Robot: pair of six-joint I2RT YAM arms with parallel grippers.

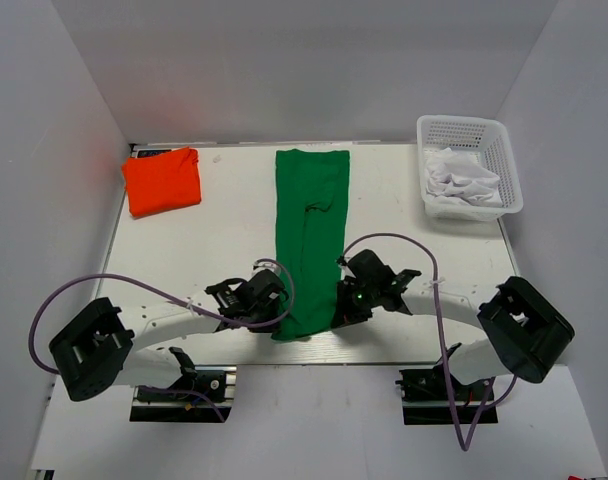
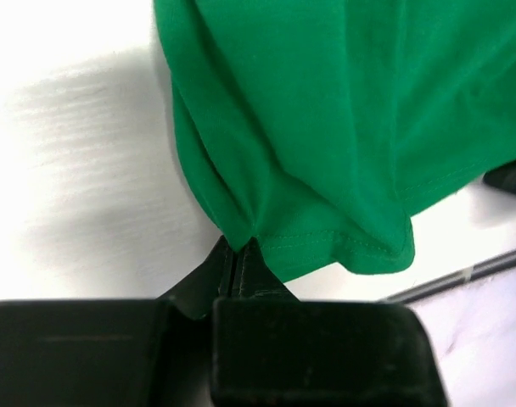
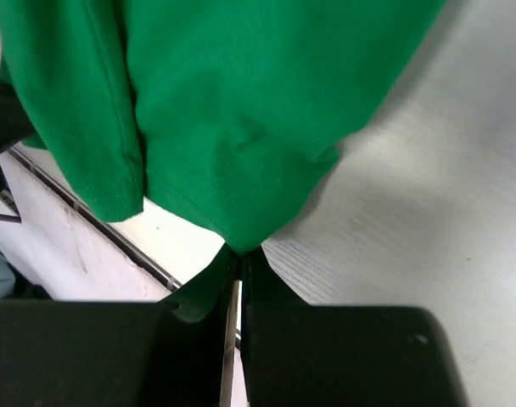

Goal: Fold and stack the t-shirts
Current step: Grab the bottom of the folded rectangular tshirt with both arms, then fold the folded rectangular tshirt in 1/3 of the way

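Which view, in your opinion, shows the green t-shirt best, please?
The top external view: the whole green t-shirt, folded lengthwise. The wrist views show only hem corners pinched by the left gripper and right gripper.

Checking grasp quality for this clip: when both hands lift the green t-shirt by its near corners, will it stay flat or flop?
Probably flop: the green t-shirt bunches into soft folds where the left hand and right hand pinch its hem. The middle would likely sag between them. It looks thin and light.

Green t-shirt point(image 1: 309, 220): soft matt cloth. Table point(image 1: 224, 240): matt wht, faint grain. Basket point(image 1: 460, 122): wht plastic lattice.
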